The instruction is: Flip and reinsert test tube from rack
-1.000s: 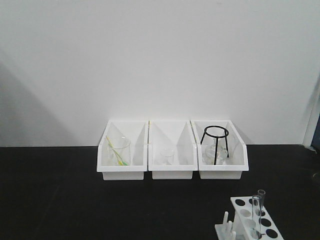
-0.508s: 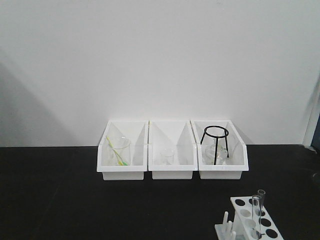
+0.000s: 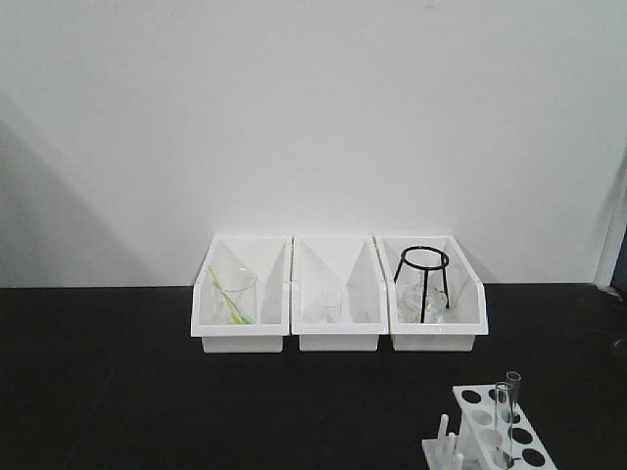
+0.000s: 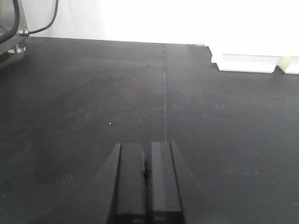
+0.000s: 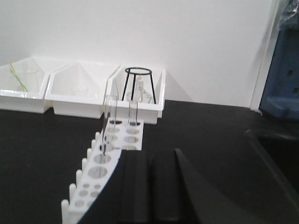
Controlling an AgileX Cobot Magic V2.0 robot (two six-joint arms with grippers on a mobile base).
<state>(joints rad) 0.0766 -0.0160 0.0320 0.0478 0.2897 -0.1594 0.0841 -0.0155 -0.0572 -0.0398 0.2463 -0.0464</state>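
Both pairs of jaws are pressed together with nothing between them: the left gripper (image 4: 147,175) hangs over bare black table (image 4: 84,93), and the right gripper (image 5: 149,179) sits low just in front of the rack (image 5: 110,161). The rack stands at the near right of the table in the front view, well apart from the three white bins (image 3: 338,313) against the wall. Two clear tubes stand upright in holes a few rows apart; the test tube (image 5: 108,123) nearer your right gripper rises well above the top plate, the second tube (image 5: 133,113) just beyond it. Both tubes stand with the open end up. Expect the tube to be light, rigid, slick and brittle. You should first part the right jaws, then take hold on the exposed glass above the plate, below the top end, with a modest squeeze. Lift straight along the hole's axis; sideways load against the plate risks cracking the tube or tipping the light rack.
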